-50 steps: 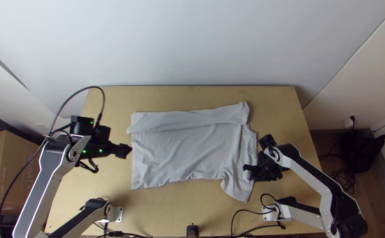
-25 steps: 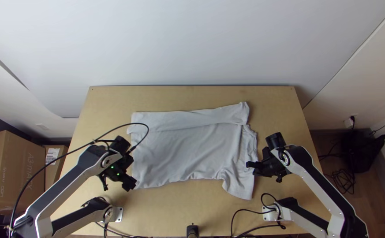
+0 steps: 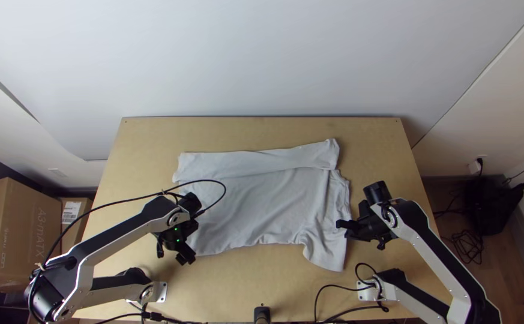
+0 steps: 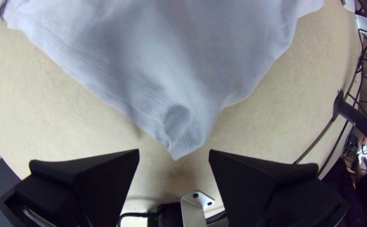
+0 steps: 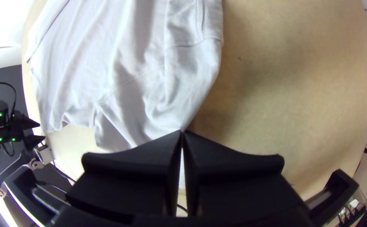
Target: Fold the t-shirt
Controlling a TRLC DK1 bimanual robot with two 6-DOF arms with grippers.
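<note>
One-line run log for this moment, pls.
Fold t-shirt | shirt: far edge folded over, rest spread | left gripper: open, near-left corner | right gripper: shut on right edge

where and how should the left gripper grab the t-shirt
Probably the t-shirt by its near left corner, coming from the table's near side: the cloth narrows there to a tip that points between the left gripper's spread fingers.

Large carton point(image 3: 21, 225) bears print point(image 3: 40, 231), small carton point(image 3: 77, 231) a white label point(image 3: 71, 211).
</note>
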